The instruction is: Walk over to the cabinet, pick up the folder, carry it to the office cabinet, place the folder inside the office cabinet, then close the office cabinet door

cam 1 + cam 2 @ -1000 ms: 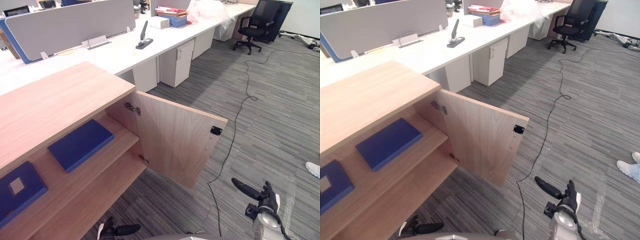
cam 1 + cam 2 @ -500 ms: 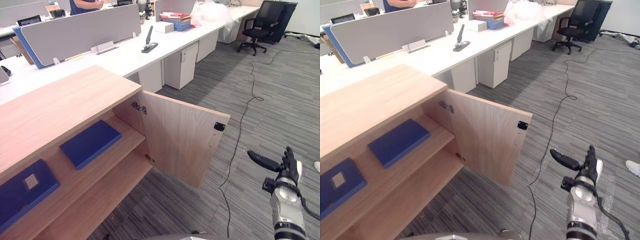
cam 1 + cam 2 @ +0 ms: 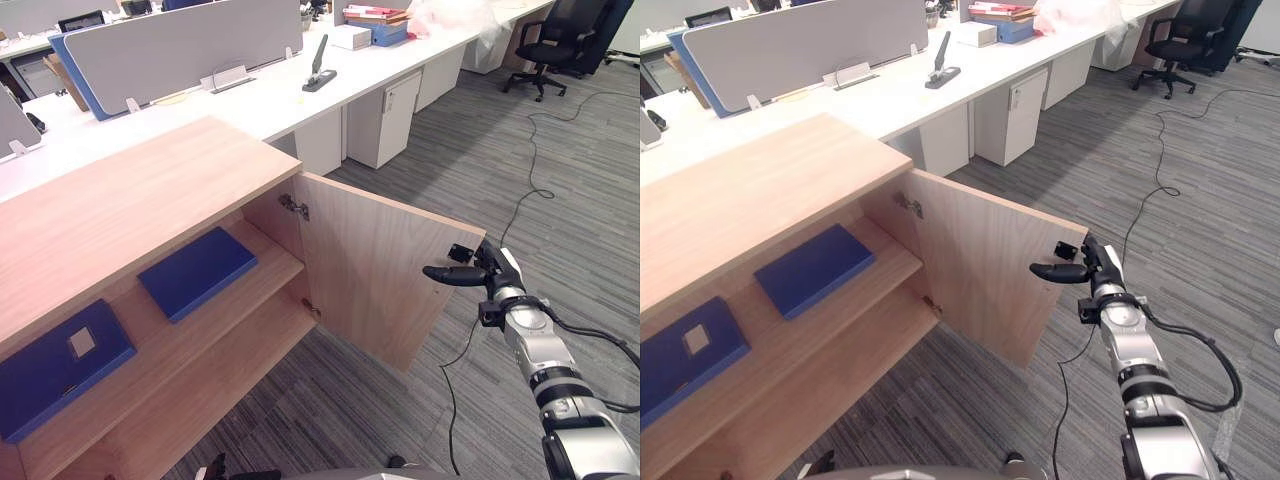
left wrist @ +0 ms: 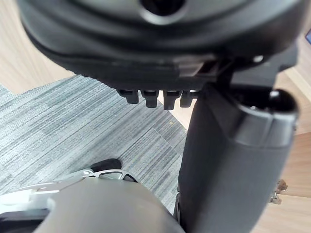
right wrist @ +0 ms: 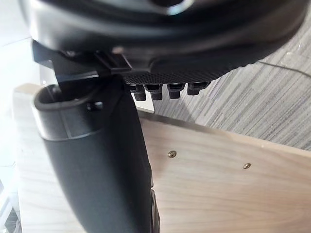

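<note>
While the folder (image 3: pixel 197 272) lies inside the office cabinet (image 3: pixel 130 200), my right hand (image 3: pixel 495 275), fingers loose and empty, hovers by the open door (image 3: pixel 380 270) edge; only closing remains, I judge. My left hand (image 4: pixel 146 48) hangs loose, empty.

The office cabinet (image 3: pixel 130 205) is low and wide, of pale wood, and its inside is open to view. Its door (image 3: pixel 385 270) stands swung well out from the cabinet's front, hinged at the cabinet's inner wall, with a small black catch (image 3: pixel 460 252) at the top corner of its free edge. A plain blue folder (image 3: pixel 197 272) lies flat on the cabinet's upper shelf (image 3: pixel 130 330), near the hinge side. A second blue folder (image 3: pixel 50 365), with a pale label, lies flat further along the same shelf, apart from the first.
</note>
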